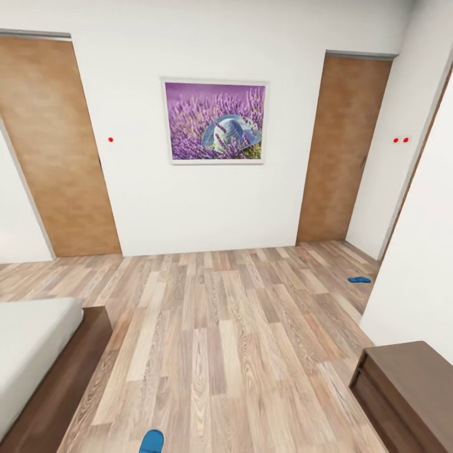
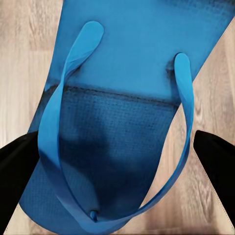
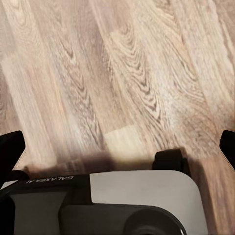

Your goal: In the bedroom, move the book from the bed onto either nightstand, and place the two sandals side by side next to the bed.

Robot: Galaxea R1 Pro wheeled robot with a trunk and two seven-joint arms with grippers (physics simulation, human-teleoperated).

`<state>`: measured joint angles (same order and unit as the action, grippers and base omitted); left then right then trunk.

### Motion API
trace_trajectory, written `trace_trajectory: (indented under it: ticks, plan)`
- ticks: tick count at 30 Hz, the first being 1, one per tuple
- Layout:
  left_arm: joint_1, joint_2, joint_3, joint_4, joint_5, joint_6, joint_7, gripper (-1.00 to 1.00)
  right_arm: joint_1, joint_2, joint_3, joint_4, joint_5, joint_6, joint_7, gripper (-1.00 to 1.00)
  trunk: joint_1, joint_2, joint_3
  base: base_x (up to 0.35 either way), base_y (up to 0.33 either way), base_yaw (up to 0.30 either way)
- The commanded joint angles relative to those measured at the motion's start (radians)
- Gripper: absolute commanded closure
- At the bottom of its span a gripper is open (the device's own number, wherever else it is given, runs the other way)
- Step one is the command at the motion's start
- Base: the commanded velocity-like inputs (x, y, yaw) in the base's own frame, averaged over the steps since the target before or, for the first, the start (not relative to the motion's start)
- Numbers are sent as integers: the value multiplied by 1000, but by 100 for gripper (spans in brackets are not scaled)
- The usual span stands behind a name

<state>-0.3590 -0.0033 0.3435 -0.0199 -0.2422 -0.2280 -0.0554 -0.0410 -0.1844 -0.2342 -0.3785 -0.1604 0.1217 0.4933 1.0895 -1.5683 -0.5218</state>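
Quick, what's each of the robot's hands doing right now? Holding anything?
Left gripper: fingers spread either side of a blue sandal; whether it grips cannot be told.
Right gripper: open, nothing between its fingers, above bare wood floor.

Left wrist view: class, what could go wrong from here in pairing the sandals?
1. The left gripper straddles the near sandal off-centre, with floor showing beside one finger; closing might pinch an edge and slip.
2. The other sandal lies by the right-hand wall, well away from the bed; the pair could end up apart.
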Motion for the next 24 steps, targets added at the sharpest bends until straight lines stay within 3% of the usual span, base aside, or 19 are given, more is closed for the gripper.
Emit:
trace_trajectory:
  ticks: [1, 13, 19, 22, 24]
  plan:
    - [0, 0, 8, 0, -8, -2, -3, 100, 0, 0, -5, -1, -10, 10, 5, -100, 0, 0, -1, 315, 0, 0]
    - [0, -1, 8, 0, -9, -3, -3, 100, 0, 0, -4, 0, -10, 10, 5, -100, 0, 0, -1, 315, 0, 0]
    - [0, -21, 5, -1, -13, -4, -3, 100, 0, 0, -4, 0, -10, 10, 5, -100, 0, 0, -1, 312, -13, 0]
    - [0, -37, -23, -3, -34, -5, -3, 100, 0, 0, -4, 0, -10, 10, 5, -100, 0, 0, -1, 305, -81, 0]
    - [0, -44, -70, -3, -79, -4, -3, 100, 0, 0, -4, 0, -9, 10, 4, -100, 0, 0, -1, 304, -75, 0]
